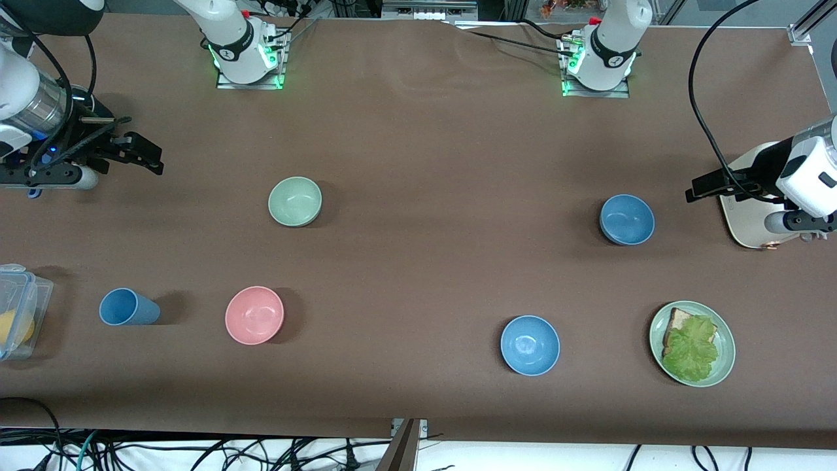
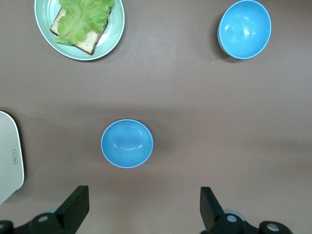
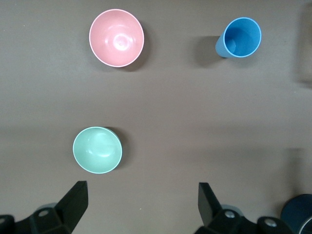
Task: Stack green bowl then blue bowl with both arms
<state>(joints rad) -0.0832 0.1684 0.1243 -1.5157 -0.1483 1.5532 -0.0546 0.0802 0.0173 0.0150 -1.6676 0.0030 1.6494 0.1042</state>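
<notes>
The green bowl (image 1: 295, 201) stands upright on the brown table toward the right arm's end; it also shows in the right wrist view (image 3: 97, 149). The slate-blue bowl (image 1: 627, 219) stands toward the left arm's end and shows in the left wrist view (image 2: 126, 144). My right gripper (image 1: 147, 157) (image 3: 142, 207) is open and empty, up over the table's right-arm end, well apart from the green bowl. My left gripper (image 1: 694, 188) (image 2: 145, 209) is open and empty, up beside a white board, apart from the blue bowl.
Nearer the front camera stand a pink bowl (image 1: 254, 314), a blue cup (image 1: 127, 307), a glossy sky-blue bowl (image 1: 529, 345) and a pale green plate (image 1: 724, 366) with bread and lettuce. A clear plastic box (image 1: 16, 320) and a white board (image 1: 745, 216) lie at the table's ends.
</notes>
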